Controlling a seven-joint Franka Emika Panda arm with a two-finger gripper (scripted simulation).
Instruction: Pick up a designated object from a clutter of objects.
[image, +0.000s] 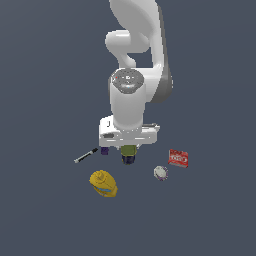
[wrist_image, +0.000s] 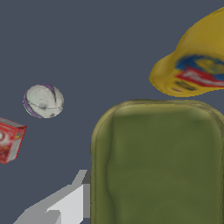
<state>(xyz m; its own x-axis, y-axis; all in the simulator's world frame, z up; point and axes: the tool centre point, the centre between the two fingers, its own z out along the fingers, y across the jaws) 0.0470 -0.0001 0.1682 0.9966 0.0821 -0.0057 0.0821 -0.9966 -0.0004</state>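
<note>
The designated object, a stubby olive-green container (image: 129, 151) with a dark navy end, stands directly under the arm's white hand in the exterior view. It fills much of the wrist view as a wide olive surface (wrist_image: 159, 166). My gripper (image: 129, 145) is lowered around it, mostly hidden by the hand. In the wrist view, one grey finger (wrist_image: 70, 203) lies against the container's side. The other finger is hidden. Around it lies the clutter of objects.
A yellow mustard bottle (image: 104, 183) (wrist_image: 197, 61) lies nearest the camera in the exterior view. A black marker (image: 86, 155) and a purple cube (image: 104, 150) are on the exterior view's left. A whitish round thing (image: 160, 172) (wrist_image: 43, 101) and a red flat box (image: 178, 157) (wrist_image: 9, 140) are on its right.
</note>
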